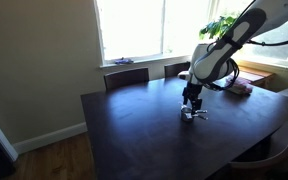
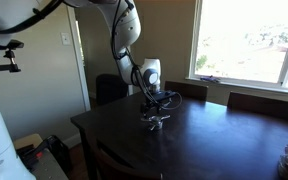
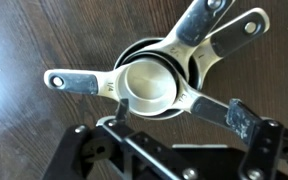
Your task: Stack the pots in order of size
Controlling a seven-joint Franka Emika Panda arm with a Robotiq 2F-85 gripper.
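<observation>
Directly beneath the wrist camera, the pots (image 3: 152, 88) sit nested in one shiny silver stack with flat handles fanning out, one cut off by the top edge. The dark fingers (image 3: 268, 142) stand spread on either side of the stack, pinching nothing. Farther off, in both exterior views, the pots (image 1: 193, 114) (image 2: 156, 120) are a small glint on the dark table (image 1: 134, 135) (image 2: 219, 140), too small to count.

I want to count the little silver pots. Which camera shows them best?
The wrist view: it looks straight down on the pots, nested together with handles fanning out. In both exterior views they are only a tiny shiny cluster on the dark table, too small to count.
</observation>
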